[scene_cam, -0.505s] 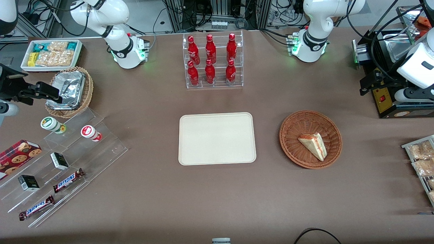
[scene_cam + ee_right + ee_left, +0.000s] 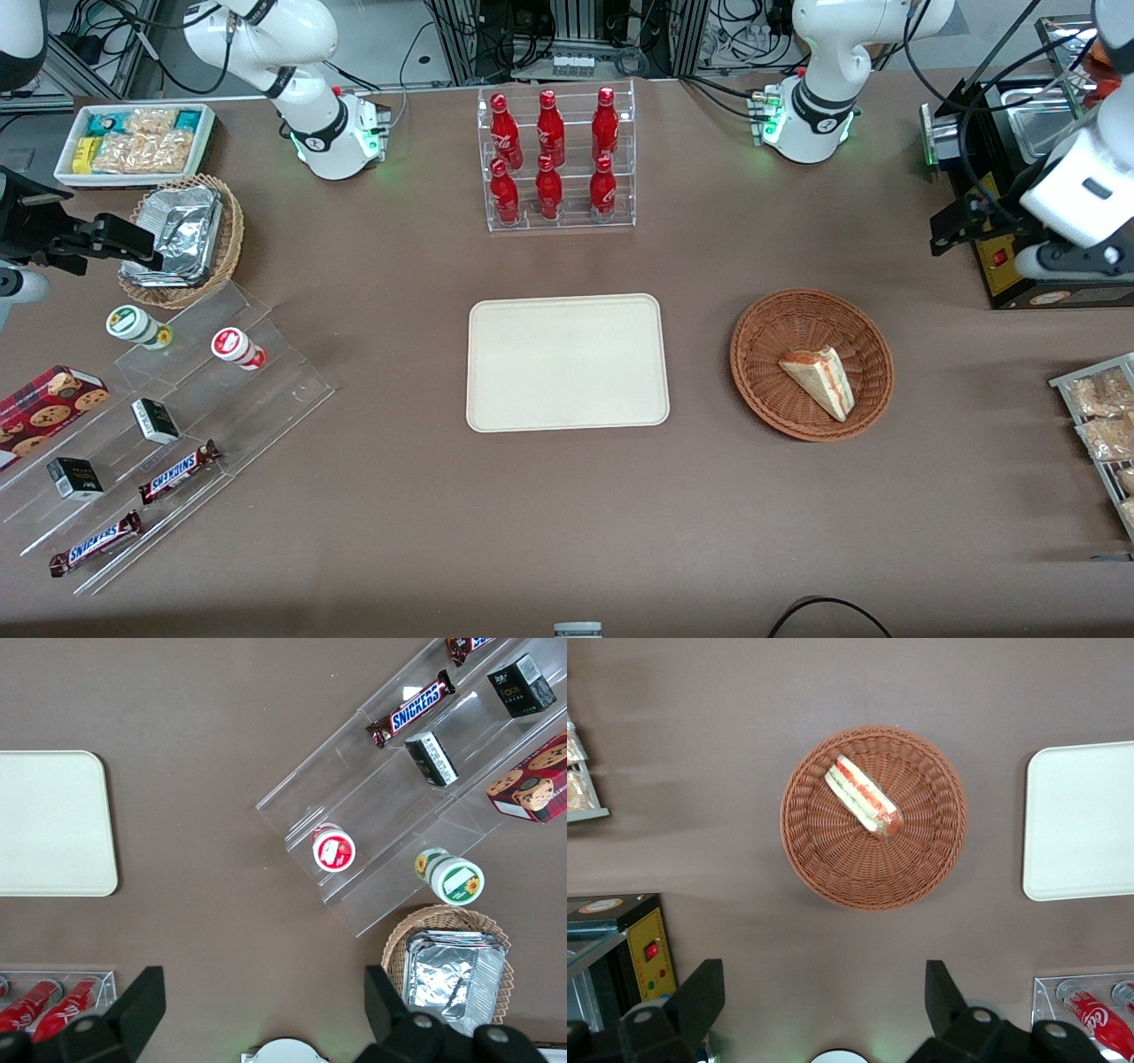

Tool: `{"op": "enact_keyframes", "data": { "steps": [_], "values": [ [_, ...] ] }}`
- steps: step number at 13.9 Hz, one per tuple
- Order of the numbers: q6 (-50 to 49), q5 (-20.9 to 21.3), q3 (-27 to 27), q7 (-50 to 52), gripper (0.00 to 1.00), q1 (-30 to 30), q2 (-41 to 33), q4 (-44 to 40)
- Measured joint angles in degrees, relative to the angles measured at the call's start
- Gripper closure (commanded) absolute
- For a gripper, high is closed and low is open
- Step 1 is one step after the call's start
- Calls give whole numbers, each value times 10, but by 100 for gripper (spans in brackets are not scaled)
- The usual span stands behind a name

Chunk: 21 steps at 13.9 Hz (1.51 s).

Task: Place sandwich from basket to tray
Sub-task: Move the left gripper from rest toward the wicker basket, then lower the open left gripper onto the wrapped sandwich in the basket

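Spread wide, the gripper (image 2: 818, 1010) is held high above brown table (image 2: 567, 514); below it, one sandwich (image 2: 864, 796) in one basket (image 2: 873, 864), one tray (image 2: 1081, 824) beside.

tray (image 2: 1081, 819) cut off at the frame edge in the left wrist view, pincer (image 2: 819, 997) fingertips in frame at the bottom

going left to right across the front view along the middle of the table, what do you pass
clear tiered snack display → tray → basket holding the sandwich → wire rack of snack packets. The end effector hangs open above the table, farther from the front camera than the basket, toward the working arm's end.
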<state>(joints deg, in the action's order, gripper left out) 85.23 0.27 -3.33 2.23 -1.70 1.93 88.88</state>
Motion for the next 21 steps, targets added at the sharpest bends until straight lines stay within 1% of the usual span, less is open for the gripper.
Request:
{"op": "enact_keyframes", "data": {
  "steps": [2,6,10,13,16,21],
  "values": [
    [47,0,0,3,0,0,19,27],
    [193,0,-1,61,0,0,31,130],
    [348,0,-9,163,0,-1,39,232],
    [437,1,-21,278,0,-2,54,292],
    [485,1,-35,353,0,-3,78,318],
    [513,1,-38,372,0,-4,122,336]
  ]
}}
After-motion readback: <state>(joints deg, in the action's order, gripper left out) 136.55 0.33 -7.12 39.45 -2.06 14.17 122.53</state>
